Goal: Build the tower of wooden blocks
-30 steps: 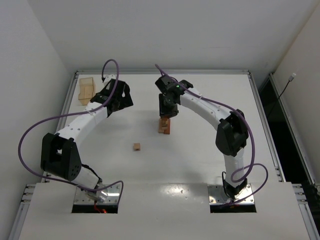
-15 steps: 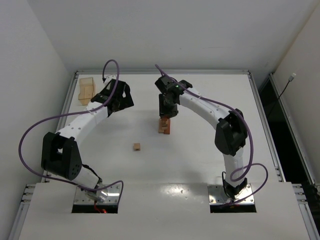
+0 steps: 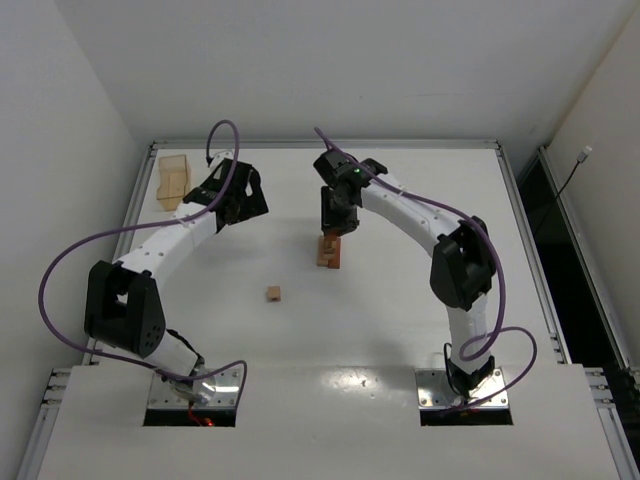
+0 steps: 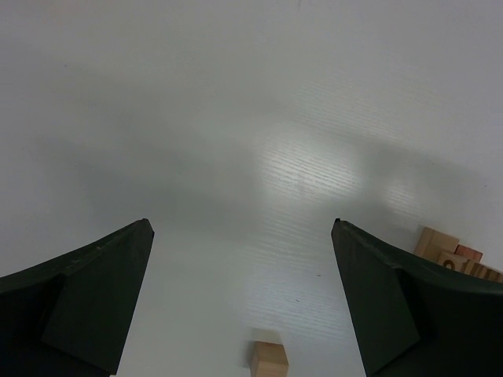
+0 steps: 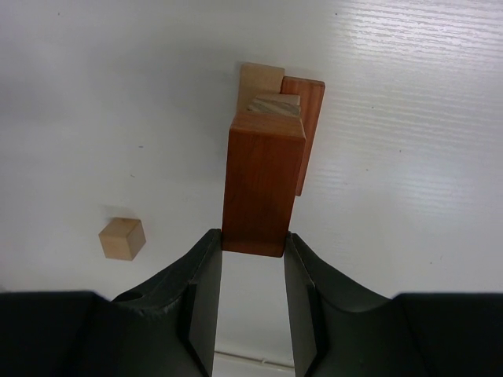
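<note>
The wood block tower stands mid-table as a short stack of tan and reddish-brown blocks. My right gripper hangs right over it, shut on the near end of an upright reddish-brown bar in the right wrist view. Whether the bar's far end touches the stack I cannot tell. A loose tan cube lies left of and nearer than the tower. My left gripper hovers at the back left, open and holding nothing, with the cube nearer and somewhat to its right.
A translucent tan plastic box sits at the table's back left corner. The tower's edge shows at the right of the left wrist view. Purple cables loop over both arms.
The right wrist has shifted very slightly above the tower while still gripping the bar. The left arm, the loose cube and the tower have stayed put.
</note>
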You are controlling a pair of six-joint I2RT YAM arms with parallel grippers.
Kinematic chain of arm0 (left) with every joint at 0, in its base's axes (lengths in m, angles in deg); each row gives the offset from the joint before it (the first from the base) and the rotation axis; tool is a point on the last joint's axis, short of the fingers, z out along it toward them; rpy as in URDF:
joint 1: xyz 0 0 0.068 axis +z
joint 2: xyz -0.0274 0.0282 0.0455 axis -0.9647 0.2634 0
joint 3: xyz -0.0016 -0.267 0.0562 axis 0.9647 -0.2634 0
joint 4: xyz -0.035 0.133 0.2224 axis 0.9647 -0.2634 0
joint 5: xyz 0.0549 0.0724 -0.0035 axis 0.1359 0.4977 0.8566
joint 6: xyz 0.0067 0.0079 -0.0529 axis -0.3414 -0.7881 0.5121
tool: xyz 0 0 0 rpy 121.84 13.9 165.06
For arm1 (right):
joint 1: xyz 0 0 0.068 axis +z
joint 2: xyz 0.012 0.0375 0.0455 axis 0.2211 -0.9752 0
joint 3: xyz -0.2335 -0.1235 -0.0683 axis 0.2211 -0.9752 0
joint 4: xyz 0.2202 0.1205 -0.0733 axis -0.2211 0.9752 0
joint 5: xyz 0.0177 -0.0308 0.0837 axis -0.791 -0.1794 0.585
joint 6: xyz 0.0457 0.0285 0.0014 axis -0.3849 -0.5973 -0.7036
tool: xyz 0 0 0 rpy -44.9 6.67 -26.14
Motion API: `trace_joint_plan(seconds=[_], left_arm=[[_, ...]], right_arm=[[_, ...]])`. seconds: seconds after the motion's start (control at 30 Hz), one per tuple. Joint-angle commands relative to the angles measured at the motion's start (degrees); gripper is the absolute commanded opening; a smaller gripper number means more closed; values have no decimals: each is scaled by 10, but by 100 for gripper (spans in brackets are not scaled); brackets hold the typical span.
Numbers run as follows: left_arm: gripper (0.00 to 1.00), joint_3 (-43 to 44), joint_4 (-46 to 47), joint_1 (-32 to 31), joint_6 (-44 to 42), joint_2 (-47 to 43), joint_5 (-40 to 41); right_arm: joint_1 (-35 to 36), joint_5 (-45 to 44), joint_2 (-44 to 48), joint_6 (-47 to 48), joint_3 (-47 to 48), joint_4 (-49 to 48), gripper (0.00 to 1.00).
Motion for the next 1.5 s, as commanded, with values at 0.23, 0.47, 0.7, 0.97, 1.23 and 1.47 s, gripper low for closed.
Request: trace_joint_plan(seconds=[0.23, 0.47, 0.7, 0.97, 1.23, 1.47], left_arm=[[96, 23, 6, 10, 6, 5, -8], [96, 23, 6, 10, 6, 5, -8], [96, 18, 6, 15, 6, 5, -13], [96, 23, 6, 15, 6, 10, -18], [96, 28, 1, 20, 6, 22, -30], [96, 33, -4, 26, 6, 28, -35]], right_arm=[[-10, 17, -6, -11, -2, -9, 0], [-10, 17, -6, -11, -2, -9, 0], [-4, 23, -11, -11, -2, -9, 0], [-4, 23, -11, -11, -12, -14, 0], [-4, 33, -22, -11, -12, -20, 0], [-4, 38, -27, -11, -12, -25, 2]])
